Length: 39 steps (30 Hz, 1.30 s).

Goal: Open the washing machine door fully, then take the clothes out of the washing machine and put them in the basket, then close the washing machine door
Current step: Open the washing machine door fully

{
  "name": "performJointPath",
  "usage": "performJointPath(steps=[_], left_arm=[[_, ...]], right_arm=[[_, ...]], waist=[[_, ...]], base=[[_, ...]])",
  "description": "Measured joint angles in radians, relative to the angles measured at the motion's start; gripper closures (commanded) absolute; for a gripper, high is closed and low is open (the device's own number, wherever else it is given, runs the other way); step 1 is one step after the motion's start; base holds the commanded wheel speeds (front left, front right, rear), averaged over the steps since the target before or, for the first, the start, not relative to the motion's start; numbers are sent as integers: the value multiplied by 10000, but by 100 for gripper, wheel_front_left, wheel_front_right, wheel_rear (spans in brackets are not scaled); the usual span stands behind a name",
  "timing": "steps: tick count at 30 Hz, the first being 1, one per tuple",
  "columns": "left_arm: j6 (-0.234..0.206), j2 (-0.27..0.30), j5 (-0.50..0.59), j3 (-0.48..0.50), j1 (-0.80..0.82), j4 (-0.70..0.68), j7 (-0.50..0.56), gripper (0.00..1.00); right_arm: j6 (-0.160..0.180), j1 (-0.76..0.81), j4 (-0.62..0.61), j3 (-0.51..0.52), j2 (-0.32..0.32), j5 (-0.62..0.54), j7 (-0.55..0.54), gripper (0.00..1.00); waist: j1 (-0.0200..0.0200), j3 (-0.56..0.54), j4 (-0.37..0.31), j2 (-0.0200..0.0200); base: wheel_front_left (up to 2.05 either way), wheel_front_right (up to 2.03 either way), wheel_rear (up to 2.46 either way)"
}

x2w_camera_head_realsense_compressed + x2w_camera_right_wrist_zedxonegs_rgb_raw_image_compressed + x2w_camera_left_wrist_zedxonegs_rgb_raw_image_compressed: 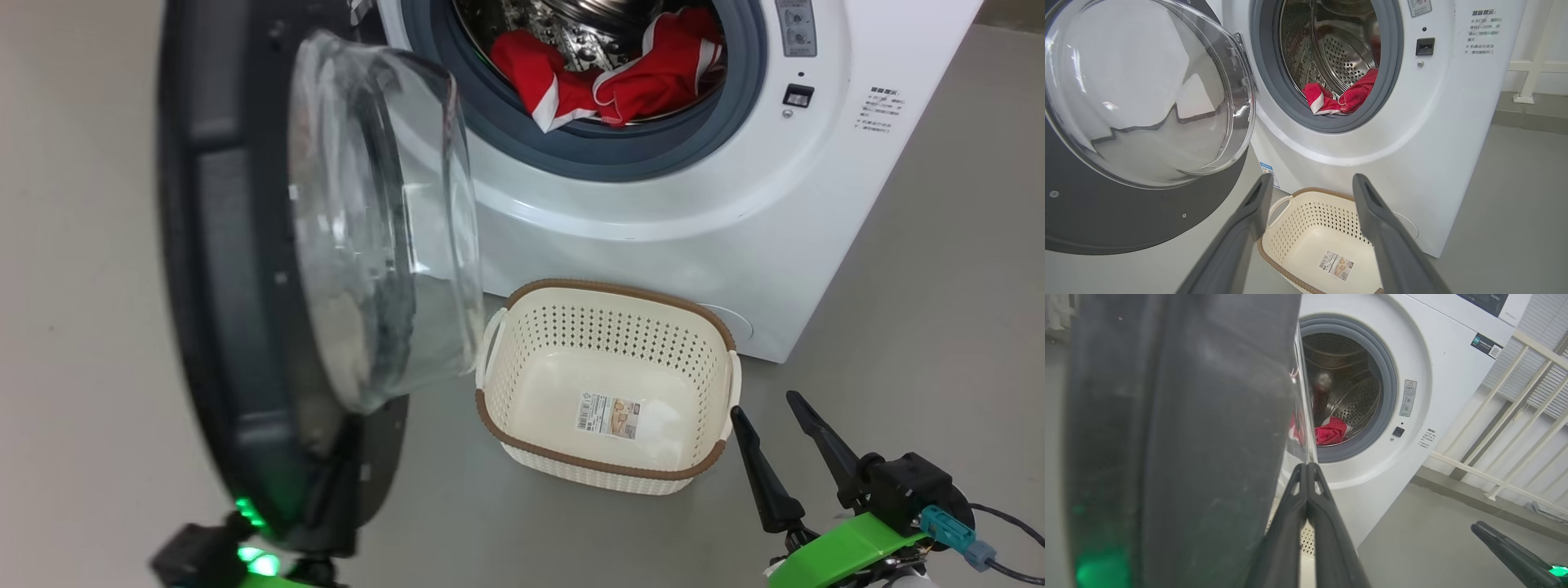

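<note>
The washing machine door (220, 286) fills the left of the head view, swung wide open and seen nearly edge-on, its black rim toward the camera and its clear glass bowl (384, 220) bulging to the right. Behind it stands the white washing machine (653, 245), and the red and white clothes (637, 82) lie in the mouth of the steel drum, draped on the grey rubber ring. The cream basket (612, 331) sits on the grey floor (939, 286) just in front of the machine, below the opening, with a paper label inside. At the lower right the right gripper (763, 406) hovers just beside the basket, its two dark fingers spread apart and holding nothing. In the left wrist view the left gripper (1306, 467) has its fingers clenched, tips meeting, just beside the door's dark rim; whether they touch it is unclear. A patch of red cloth shows low in the drum beyond. In the right wrist view the released fingers (1241, 228) frame the basket below, and the clothes rest at the drum's front lip.
</note>
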<state>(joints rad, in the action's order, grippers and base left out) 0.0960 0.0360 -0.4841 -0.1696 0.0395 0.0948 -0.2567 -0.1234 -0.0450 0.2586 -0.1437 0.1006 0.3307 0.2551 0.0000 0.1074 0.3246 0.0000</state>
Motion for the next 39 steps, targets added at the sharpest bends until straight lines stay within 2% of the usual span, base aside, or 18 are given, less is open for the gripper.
performJointPath(steps=[15, 23, 27, 33, 39], left_arm=[[-75, -50, 422, 3475, -33, 337, 0, 100], [272, -155, 1189, 5083, 732, 1212, 0, 100], [301, -134, 1375, 5791, 1293, 1701, 0, 100], [366, 221, 1549, 6684, 1970, 2387, 0, 100], [366, 587, 1542, 7152, 2488, 2924, -2, 100]], right_arm=[[0, -83, -52, -50, -6, -161, 2, 0], [0, -248, -79, -190, 59, -163, 2, 0], [0, -329, -113, -265, 123, -165, 2, 0], [0, -627, -169, -301, 159, -176, 2, 0], [0, -628, -186, -318, 165, -203, 2, 0]], waist=[[0, 214, 64, 0], [0, 431, -81, 0], [0, 612, -161, 0], [0, 826, -341, 0], [0, 963, -463, 0]], base=[[0, 0, 0], [0, 0, 0], [0, 0, 0], [0, 0, 0], [0, 0, 0]])
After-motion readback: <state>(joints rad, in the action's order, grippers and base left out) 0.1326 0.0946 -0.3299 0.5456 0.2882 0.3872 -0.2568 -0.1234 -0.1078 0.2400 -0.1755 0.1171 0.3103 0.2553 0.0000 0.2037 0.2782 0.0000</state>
